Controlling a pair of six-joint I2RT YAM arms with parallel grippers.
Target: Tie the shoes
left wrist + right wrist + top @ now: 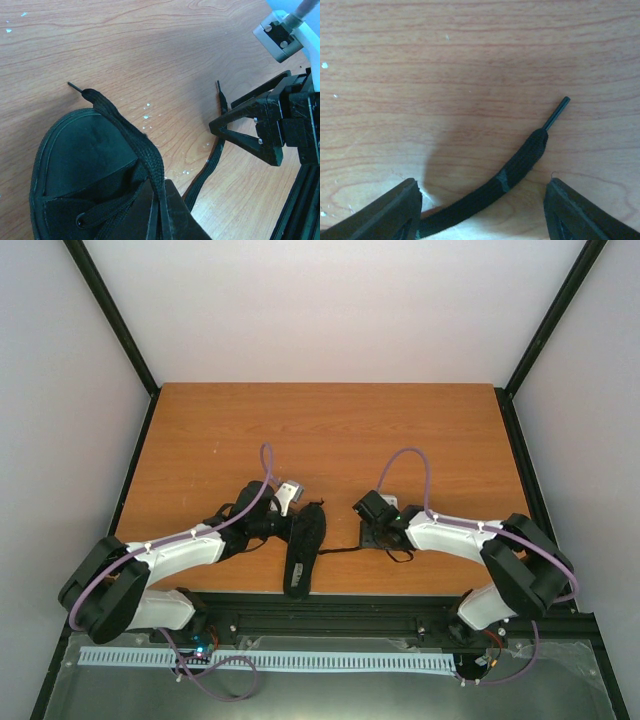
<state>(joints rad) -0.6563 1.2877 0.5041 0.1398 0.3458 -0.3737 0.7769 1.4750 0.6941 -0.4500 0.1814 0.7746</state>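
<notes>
The black shoe (305,548) lies on the wooden table (330,430) between the two arms; its toe (75,160) fills the lower left of the left wrist view. My left gripper (162,192) is shut on one black lace (127,137), which runs up across the toe to its aglet. The other lace (520,167) stretches right from the shoe (340,552) and lies flat on the wood. My right gripper (482,212) stands open over this lace's end, one finger on each side, not pinching it. It also shows in the left wrist view (217,127).
A black rail (330,605) runs along the near edge of the table between the arm bases. Black frame posts (115,315) rise at the table's back corners against white walls. Bare wood lies beyond the shoe.
</notes>
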